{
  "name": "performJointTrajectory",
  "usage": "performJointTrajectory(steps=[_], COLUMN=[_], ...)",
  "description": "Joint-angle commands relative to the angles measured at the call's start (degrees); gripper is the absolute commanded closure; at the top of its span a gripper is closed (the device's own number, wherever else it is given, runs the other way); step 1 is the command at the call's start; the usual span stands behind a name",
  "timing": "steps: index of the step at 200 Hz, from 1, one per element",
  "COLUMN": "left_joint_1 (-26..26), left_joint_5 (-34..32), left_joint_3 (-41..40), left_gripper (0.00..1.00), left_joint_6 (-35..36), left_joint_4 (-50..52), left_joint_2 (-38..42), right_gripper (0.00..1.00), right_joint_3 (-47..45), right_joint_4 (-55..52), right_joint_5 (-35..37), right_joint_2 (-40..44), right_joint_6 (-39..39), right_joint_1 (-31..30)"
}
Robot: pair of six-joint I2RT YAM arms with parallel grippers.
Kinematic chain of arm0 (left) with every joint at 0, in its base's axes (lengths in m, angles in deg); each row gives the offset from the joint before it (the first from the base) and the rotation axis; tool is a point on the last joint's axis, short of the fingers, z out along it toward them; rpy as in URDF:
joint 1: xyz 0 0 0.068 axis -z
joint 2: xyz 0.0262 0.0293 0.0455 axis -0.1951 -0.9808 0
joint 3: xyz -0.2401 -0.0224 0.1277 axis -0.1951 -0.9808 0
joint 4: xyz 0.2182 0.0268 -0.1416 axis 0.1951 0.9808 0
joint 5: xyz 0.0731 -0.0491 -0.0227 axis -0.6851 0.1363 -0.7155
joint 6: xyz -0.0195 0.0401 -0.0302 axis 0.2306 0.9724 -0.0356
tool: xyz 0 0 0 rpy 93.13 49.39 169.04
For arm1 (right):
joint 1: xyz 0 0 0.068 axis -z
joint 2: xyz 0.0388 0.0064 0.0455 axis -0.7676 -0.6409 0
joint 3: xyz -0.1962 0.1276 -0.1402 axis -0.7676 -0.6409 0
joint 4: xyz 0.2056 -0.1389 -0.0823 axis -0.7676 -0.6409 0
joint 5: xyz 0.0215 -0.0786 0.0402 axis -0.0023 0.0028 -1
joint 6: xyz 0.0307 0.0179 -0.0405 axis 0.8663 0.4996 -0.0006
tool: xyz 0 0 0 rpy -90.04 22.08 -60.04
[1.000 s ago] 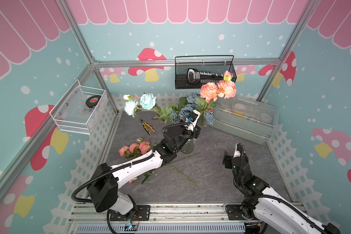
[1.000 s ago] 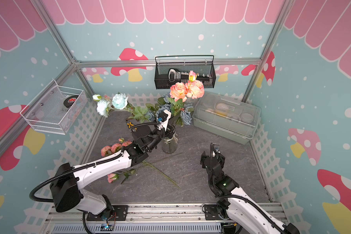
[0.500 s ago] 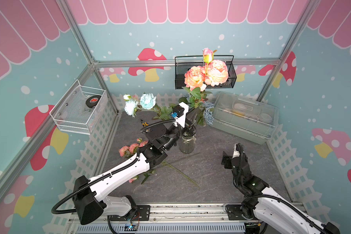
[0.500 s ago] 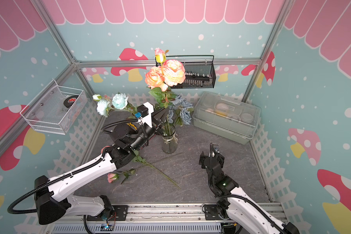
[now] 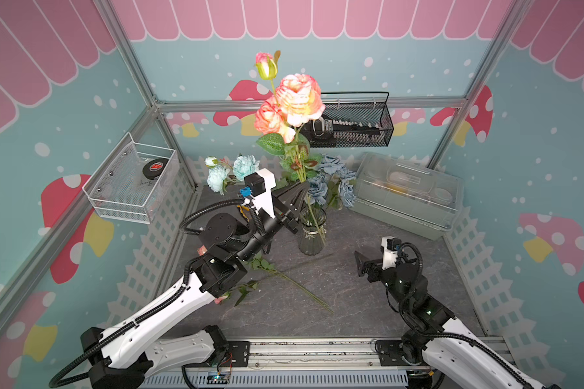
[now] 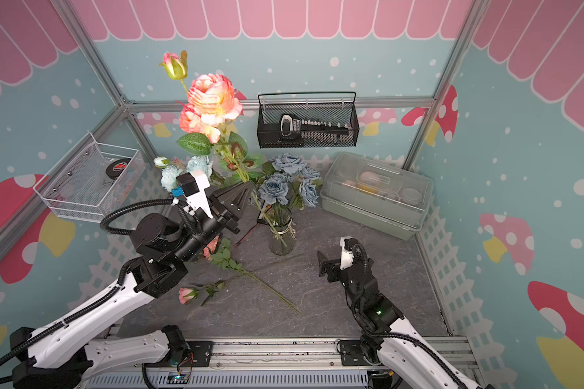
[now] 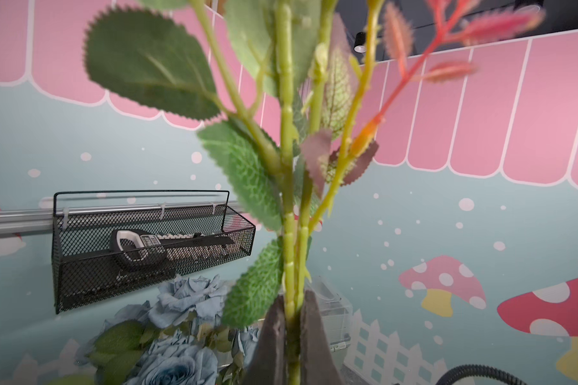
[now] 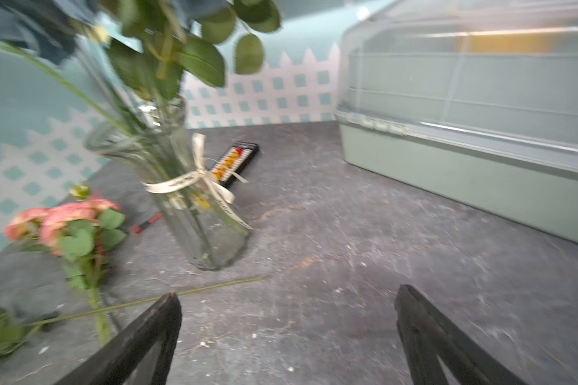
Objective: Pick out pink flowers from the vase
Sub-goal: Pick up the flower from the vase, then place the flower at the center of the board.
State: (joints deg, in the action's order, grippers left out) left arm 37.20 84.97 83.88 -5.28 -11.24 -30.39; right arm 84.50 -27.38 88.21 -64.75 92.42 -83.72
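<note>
**Left arm.** We show the left hand (image 5: 302, 193) pressed together on the green stems of the raised pink flowers (image 5: 297, 97), just above and left of the vase (image 5: 312, 235); in the left wrist view its two fingers (image 7: 274, 333) pinch the stems from either side; the coral blooms and one bud stand high over the far middle of the scene; the lower stem slants down into the vase mouth.

**Vase.** We find it upright near the middle of the tabletop (image 5: 334, 296), pale twine at its neck; grey-blue roses (image 5: 331, 182) sit in it, leaning far and right.

**Right arm.** We mark the right hand (image 8: 287, 292) with jaws spread wide and nothing between them; it hangs low over the tabletop, near and right of the vase, apart from it.

**Surroundings.** We note the lying pink sprays (image 6: 186, 294) on the tabletop near and left of the vase, partly under the left arm; aqua blooms (image 5: 240, 166) by the far left corner; a green lidded box (image 5: 408, 192) at the far right; a black mesh basket (image 5: 351, 124) on the far wall; a white wire basket (image 5: 132, 182) on the left wall.
</note>
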Motion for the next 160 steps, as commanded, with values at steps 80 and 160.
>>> performJointTrajectory(steps=[80,160], left_joint_1=[-0.28,-0.41], left_joint_5=[2.02,5.71], left_joint_3=[-13.33,-16.39], left_gripper=[1.00,1.00], left_joint_6=[-10.62,-12.74], left_joint_4=[3.87,-1.24], left_joint_2=[2.51,1.30], right_gripper=[0.04,0.30], right_joint_3=[15.26,22.17], right_joint_4=[6.88,11.19], right_joint_5=[-30.20,-32.15], right_joint_2=[-15.70,-28.77], right_joint_6=[-9.96,-9.62], right_joint_1=[-5.60,-11.65])
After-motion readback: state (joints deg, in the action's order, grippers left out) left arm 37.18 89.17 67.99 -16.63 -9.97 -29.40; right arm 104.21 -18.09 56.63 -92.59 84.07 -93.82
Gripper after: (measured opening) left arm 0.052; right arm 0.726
